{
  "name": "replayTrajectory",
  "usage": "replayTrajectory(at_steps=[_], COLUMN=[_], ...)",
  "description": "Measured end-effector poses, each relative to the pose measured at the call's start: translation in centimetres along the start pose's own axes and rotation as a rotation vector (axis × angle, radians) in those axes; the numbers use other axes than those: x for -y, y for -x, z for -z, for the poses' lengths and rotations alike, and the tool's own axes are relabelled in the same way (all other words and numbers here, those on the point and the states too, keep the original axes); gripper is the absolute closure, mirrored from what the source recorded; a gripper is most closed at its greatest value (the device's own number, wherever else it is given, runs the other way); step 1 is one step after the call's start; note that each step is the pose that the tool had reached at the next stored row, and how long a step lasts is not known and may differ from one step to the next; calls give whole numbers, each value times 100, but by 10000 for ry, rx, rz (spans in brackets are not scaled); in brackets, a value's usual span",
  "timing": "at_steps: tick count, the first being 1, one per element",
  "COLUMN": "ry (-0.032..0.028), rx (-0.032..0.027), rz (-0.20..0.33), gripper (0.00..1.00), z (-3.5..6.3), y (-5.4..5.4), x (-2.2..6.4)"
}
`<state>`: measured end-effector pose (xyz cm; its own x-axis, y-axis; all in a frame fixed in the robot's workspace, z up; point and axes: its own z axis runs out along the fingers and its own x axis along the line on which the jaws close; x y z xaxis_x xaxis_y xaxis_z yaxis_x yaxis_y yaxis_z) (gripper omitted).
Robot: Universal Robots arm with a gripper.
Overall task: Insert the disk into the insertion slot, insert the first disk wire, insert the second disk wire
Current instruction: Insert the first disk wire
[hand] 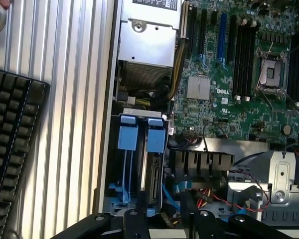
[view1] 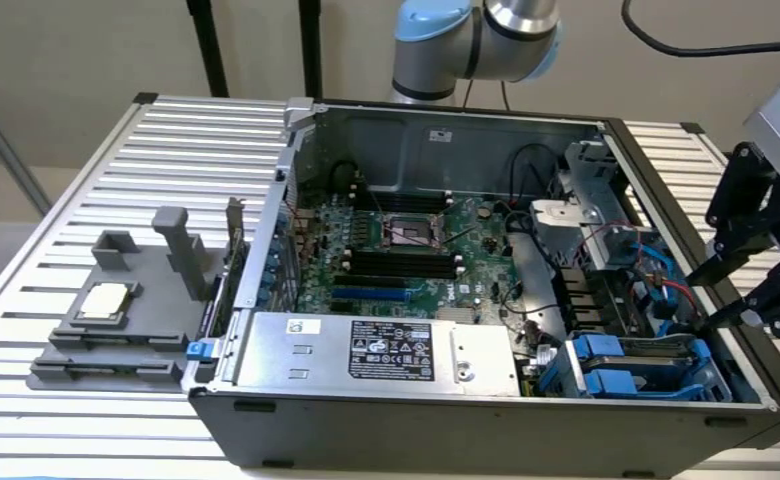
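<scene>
The insertion slot (view1: 644, 365) is a grey drive cage with blue tabs in the near corner of the open PC case, toward the exterior view's right. In the wrist view the insertion slot (hand: 139, 164) has two bays. The disk (hand: 153, 181) stands on edge in one bay, connector side showing under a blue tab. The other bay holds only blue rails. A loose blue wire (view1: 650, 268) and red wires (hand: 212, 197) lie just beside the cage. My gripper (view1: 726, 298) hangs over the case's wall above these wires, its black fingers (hand: 134, 224) open with nothing between them.
A silver power-supply box (view1: 390, 350) sits beside the cage, and the motherboard with its silver-grey CPU socket (view1: 410, 232) lies behind it. A grey fixture (view1: 110, 330) carrying a chip stands on the slatted table at the exterior view's left. A black keyboard (hand: 10, 149) lies outside the case.
</scene>
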<state>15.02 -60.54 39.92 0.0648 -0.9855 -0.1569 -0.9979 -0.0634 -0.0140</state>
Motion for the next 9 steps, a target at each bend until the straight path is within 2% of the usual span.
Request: replayTrajectory(at_steps=[3,9], ry=[4,16], rx=[-3,-2], rz=[14,95], gripper=[60,60], z=[-59,-174], y=[18,47], x=[82,84])
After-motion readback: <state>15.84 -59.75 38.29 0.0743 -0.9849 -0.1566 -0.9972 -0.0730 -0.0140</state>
